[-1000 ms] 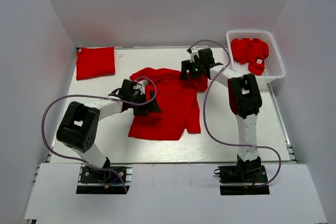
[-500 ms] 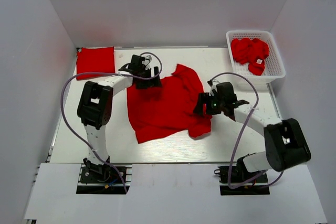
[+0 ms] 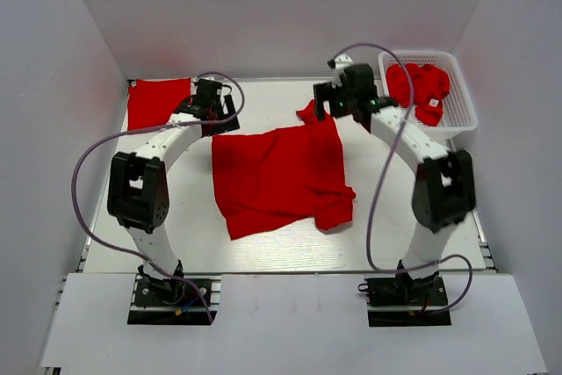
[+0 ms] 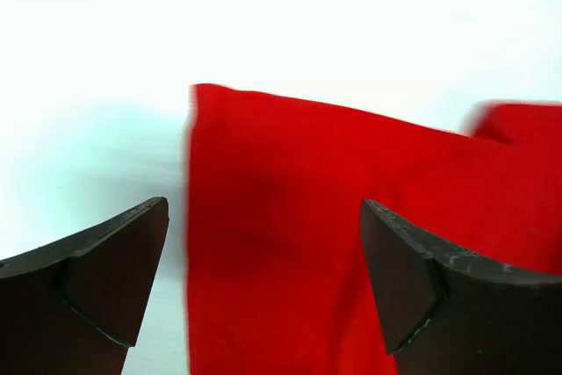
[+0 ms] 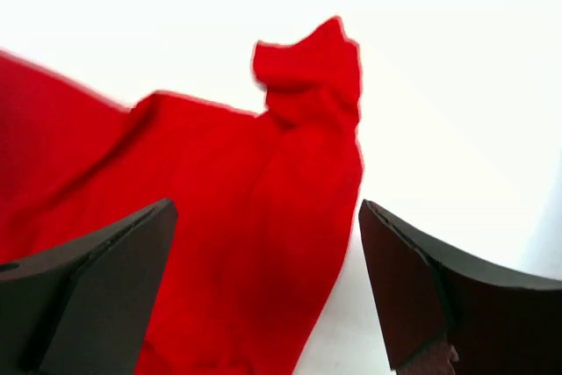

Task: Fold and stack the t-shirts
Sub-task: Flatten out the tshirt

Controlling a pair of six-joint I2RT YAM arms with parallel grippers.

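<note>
A red t-shirt [image 3: 277, 177] lies spread on the white table, one sleeve poking up at its far right corner [image 3: 307, 113]. My left gripper [image 3: 209, 116] is open above the shirt's far left corner; the cloth [image 4: 290, 243] lies below and between its fingers. My right gripper [image 3: 327, 111] is open above the far right corner, near the sleeve [image 5: 307, 63]; the cloth [image 5: 237, 217] shows between its fingers. A folded red t-shirt [image 3: 158, 101] lies at the far left. More red t-shirts [image 3: 420, 85] sit in the basket.
A white mesh basket [image 3: 464, 111] stands at the far right of the table. White walls close in the table on the left, back and right. The arms' cables loop over the near part of the table.
Both grippers have moved to the shirt's far corners and stand open. The shirt lies about as flat and wide as before, its far edge loose on the table.
</note>
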